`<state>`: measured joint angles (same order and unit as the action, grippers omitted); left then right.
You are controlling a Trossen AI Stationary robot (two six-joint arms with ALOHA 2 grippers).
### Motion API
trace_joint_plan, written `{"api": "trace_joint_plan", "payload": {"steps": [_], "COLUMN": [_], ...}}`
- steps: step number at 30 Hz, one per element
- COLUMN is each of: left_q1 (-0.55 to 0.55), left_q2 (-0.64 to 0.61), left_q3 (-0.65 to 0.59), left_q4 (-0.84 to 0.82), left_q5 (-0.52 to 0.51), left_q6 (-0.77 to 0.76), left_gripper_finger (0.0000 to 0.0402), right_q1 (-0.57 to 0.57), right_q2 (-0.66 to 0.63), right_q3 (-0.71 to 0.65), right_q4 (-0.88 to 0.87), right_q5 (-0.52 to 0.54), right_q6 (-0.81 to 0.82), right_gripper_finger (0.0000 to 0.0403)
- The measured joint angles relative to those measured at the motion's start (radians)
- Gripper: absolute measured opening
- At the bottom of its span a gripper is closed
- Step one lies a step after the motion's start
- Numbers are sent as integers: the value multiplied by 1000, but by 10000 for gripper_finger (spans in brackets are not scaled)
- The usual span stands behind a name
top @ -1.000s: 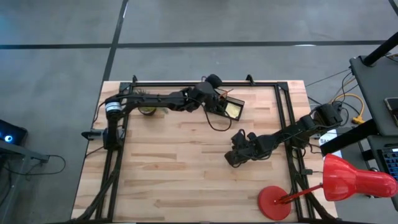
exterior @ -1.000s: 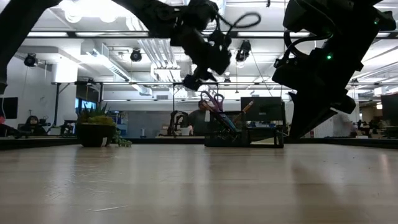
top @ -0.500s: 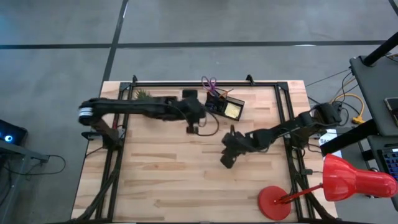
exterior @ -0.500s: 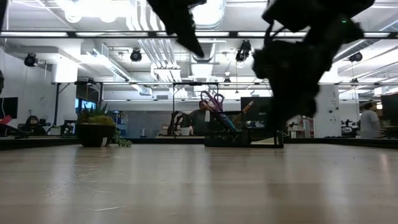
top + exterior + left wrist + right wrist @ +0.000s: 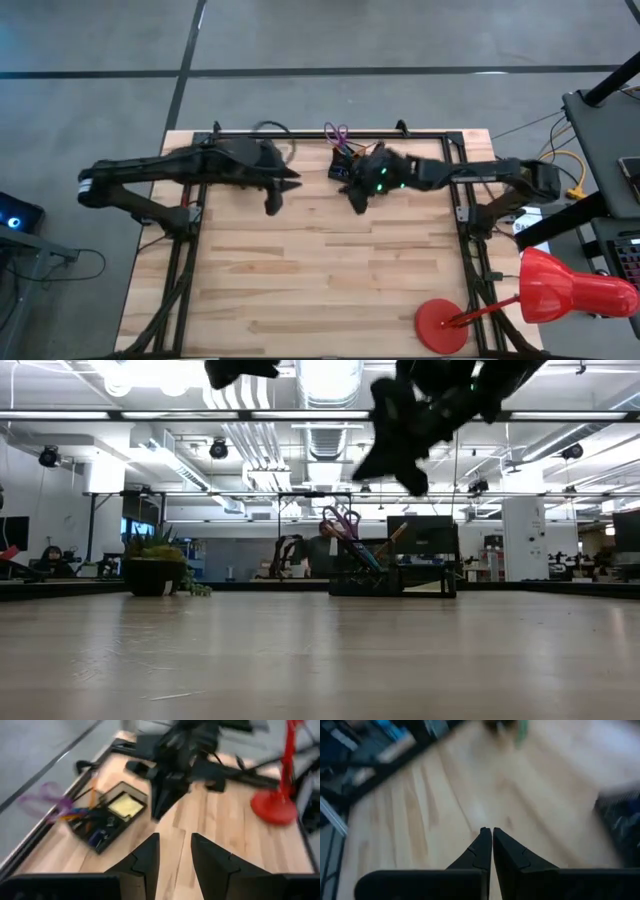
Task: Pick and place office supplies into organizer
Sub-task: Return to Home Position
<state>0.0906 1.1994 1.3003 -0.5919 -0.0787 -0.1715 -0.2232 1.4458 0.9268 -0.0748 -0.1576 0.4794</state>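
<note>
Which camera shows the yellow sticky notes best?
The left wrist view: the yellow sticky-note pad shows plainly in the organizer. From above, the right arm covers it; the low view sees the organizer side-on; the right wrist view misses it.

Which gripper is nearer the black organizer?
Right. The right gripper hovers by the organizer's front edge; the left gripper hangs farther off, toward the table's left.

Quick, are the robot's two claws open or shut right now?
Left gripper: jaws open, holding nothing.
Right gripper: jaws shut, holding nothing.
</note>
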Motion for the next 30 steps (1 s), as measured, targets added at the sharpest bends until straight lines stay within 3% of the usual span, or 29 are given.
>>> {"api": "trace_joint_plan", "payload": {"steps": [9,15,22,30], "left_q1": [-3,-10,-8,-8], "left_q2": [-154,-249,-347,-530], "left_q3": [-36,-69,-89,-263], "left_q4": [-21,-14,36,216], "left_q5": [31,256,285,344], "left_q6": [-234,-189,-156,-115], "left_gripper_finger": [95,95,95,95], "right_q1": [-8,12,13,107], "right_q2": [-223,-372,-462,-477], "right_q3": [99,140,175,168], "right_q4": [-57,-76,-61,-62], "right_q5": [-1,0,52,-12], "right_q6": [-194,-226,-35,-102], "right_gripper_finger": [8,8,8,8]}}
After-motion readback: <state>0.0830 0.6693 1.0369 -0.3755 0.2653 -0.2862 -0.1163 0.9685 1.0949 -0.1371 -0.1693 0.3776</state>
